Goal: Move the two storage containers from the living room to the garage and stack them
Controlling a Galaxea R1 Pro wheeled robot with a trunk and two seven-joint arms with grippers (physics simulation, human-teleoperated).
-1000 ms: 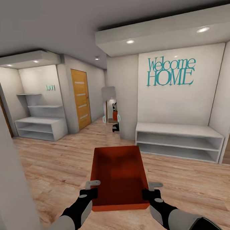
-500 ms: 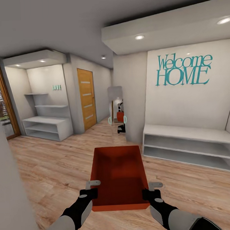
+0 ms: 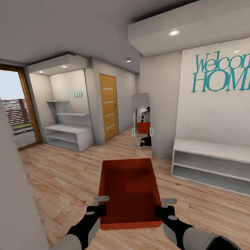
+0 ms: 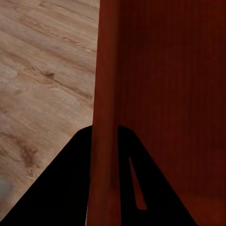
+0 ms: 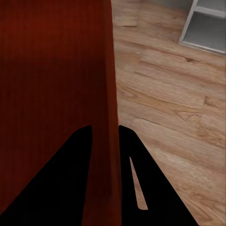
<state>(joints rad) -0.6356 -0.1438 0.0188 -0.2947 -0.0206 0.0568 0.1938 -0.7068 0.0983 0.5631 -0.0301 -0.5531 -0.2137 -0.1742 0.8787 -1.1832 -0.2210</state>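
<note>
Head view: storage container (image 3: 128, 192) at lower centre, left gripper (image 3: 100, 205) and right gripper (image 3: 162, 207) each clamping side wall; wood-plank floor (image 3: 62, 178) below.

Orange-red bin (image 3: 128, 192) held by left pincer (image 3: 100, 205) and right pincer (image 3: 162, 207), above wood-plank floor (image 3: 65, 178)

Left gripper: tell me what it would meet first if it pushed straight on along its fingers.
Nothing new. The left gripper already straddles the side wall of the orange-red storage container, so it would likely just slide along that wall. Beyond lies the wood-plank floor; depth is unclear.
</note>
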